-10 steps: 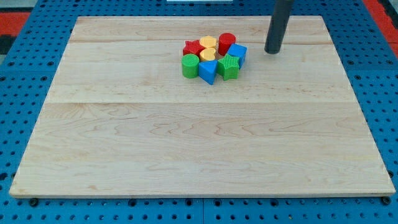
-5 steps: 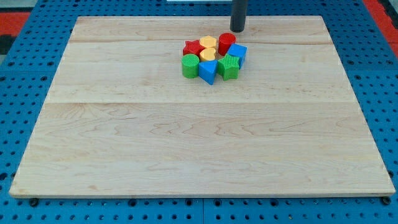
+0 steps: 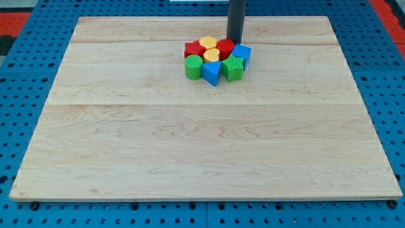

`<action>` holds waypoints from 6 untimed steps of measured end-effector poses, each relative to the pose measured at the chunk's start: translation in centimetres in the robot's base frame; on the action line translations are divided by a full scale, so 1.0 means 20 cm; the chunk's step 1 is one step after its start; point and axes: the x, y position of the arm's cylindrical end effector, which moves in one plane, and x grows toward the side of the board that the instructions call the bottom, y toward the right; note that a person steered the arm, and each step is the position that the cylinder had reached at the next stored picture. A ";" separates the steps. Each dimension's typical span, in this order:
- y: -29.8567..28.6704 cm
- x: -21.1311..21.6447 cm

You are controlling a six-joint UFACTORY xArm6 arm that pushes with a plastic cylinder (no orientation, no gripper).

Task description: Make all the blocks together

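Several blocks sit in one tight cluster near the view's top centre of the wooden board (image 3: 190,145). A red star block (image 3: 192,49), a yellow block (image 3: 207,43), a second yellow block (image 3: 212,54) and a red cylinder (image 3: 226,48) form the back row. A green cylinder (image 3: 193,66), a blue triangular block (image 3: 212,72), a green ridged block (image 3: 233,67) and a blue cube (image 3: 242,53) form the front and right. My tip (image 3: 235,42) stands just behind the cluster, touching or nearly touching the red cylinder's top right side.
The board lies on a blue pegboard surface (image 3: 25,126). Red panels show at the view's top corners (image 3: 16,12).
My tip moved left along the top of the board, then in against the cluster. The red cylinder, yellow block and red star shifted slightly left and closer to the others.
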 end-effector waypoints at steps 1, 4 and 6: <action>0.07 -0.02; 0.31 0.17; 0.31 0.21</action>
